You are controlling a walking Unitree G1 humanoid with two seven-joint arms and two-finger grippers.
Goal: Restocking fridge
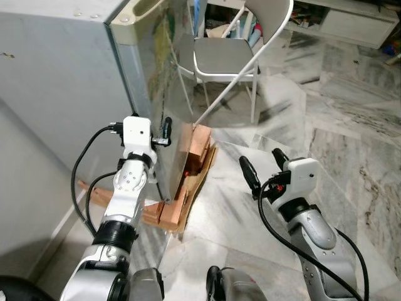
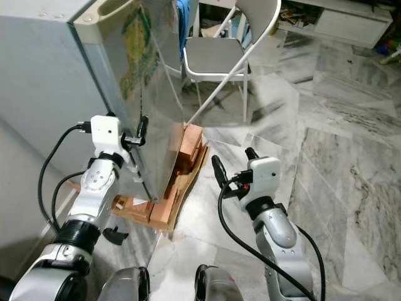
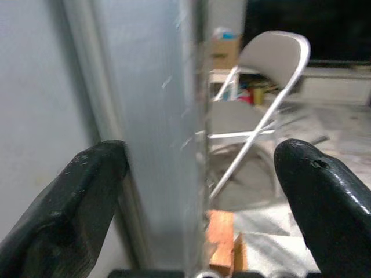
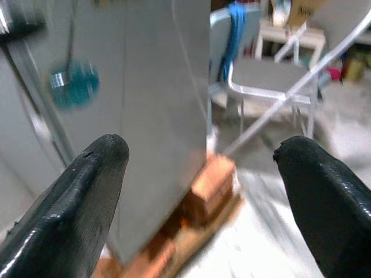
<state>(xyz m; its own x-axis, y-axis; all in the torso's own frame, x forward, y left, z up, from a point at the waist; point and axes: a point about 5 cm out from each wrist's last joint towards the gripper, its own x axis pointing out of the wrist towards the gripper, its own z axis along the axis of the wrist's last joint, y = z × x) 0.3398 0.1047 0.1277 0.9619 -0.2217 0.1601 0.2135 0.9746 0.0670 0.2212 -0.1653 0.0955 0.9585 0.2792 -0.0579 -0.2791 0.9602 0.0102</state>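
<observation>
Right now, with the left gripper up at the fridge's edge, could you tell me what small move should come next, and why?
Probably close the left gripper on the fridge door edge: its open fingers already straddle that edge, the door looks shut, and the right gripper hangs open, holding nothing.

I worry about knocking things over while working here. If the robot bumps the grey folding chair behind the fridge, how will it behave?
The folding chair would probably slide or tip easily: its frame is thin metal tube, so it looks light. The polished marble floor likely gives its feet little grip. It is rigid, so it would move as one piece. The left claw is the nearer one to it.
</observation>
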